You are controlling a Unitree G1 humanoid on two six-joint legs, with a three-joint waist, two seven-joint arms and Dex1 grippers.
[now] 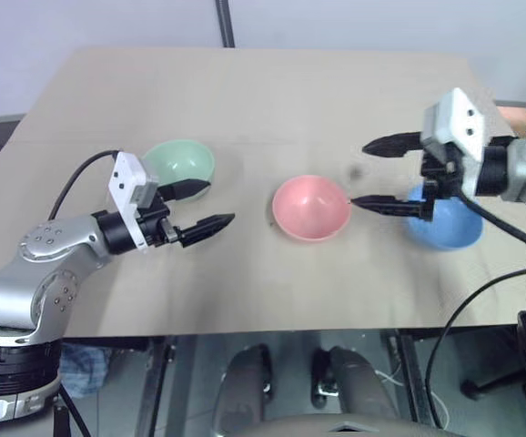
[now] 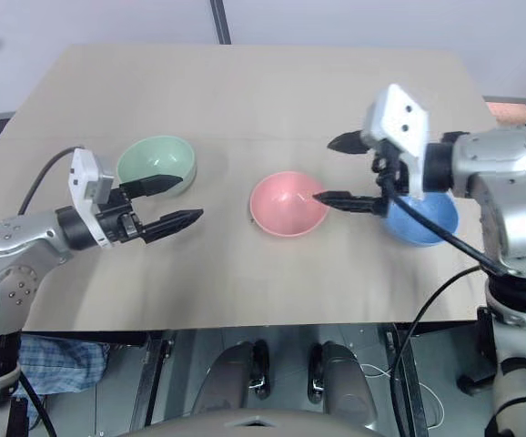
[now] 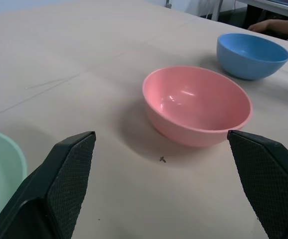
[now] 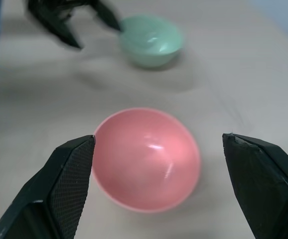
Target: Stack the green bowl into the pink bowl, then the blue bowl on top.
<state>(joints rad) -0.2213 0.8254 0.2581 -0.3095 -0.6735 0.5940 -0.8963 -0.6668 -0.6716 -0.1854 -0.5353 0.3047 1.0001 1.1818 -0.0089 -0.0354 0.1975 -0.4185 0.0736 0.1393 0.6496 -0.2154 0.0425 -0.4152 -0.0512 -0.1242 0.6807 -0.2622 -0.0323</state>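
I see both claws spread wide, empty: left gripper [image 1: 204, 205] beside the pale green plastic bowl [image 1: 181, 161], right gripper [image 1: 372, 175] between salmon-pink plastic bowl [image 1: 310, 208] at centre and sky-blue plastic bowl [image 1: 447, 226] at 3 o'clock.

Robot test lab or workshop.
A plain tan surface [image 1: 245, 100] stands against a bare pale wall; beyond its far edge rises a dark pole [image 1: 225, 23], and loose black cables [image 1: 481, 309] hang along the robot arms.

Blue bowl [image 1: 445, 228] partly behind right tool [image 1: 379, 175]
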